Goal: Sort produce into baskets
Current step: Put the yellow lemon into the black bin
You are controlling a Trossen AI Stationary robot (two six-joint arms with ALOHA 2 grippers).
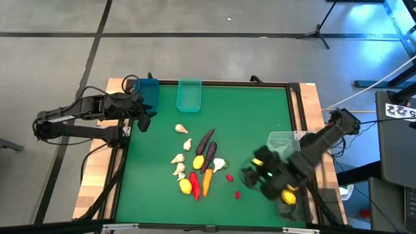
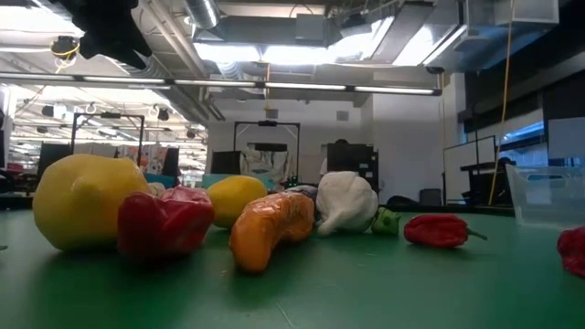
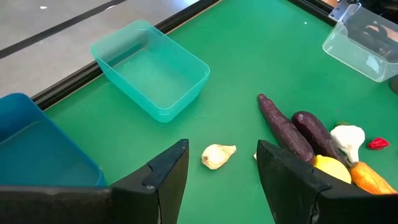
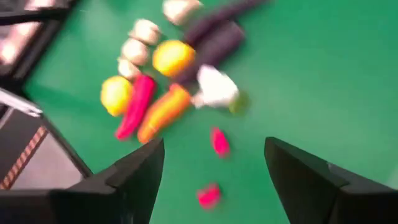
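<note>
The produce lies in a loose pile mid-table: garlic bulbs point(image 1: 181, 129), two dark eggplants point(image 1: 207, 146), lemons point(image 1: 186, 186), an orange carrot point(image 1: 207, 182) and red chilies point(image 1: 194, 184). Two small red pieces point(image 1: 237, 194) lie to their right. My left gripper point(image 1: 143, 121) is open and empty beside the blue bin point(image 1: 148, 91). In its wrist view it point(image 3: 221, 180) faces a garlic bulb point(image 3: 217, 155). My right gripper point(image 1: 248, 177) is open and empty above the mat right of the pile, which shows in its wrist view point(image 4: 214, 180). A lemon point(image 1: 288, 195) lies in the dark grey bin point(image 1: 298, 208).
The teal bin point(image 1: 189, 95) stands at the far edge beside the blue one. The clear bin point(image 1: 283, 143) stands at the right, partly under my right arm. In the low view a green bit point(image 2: 386, 221) lies beside a garlic bulb point(image 2: 345, 203). Bare green mat lies between the pile and the far bins.
</note>
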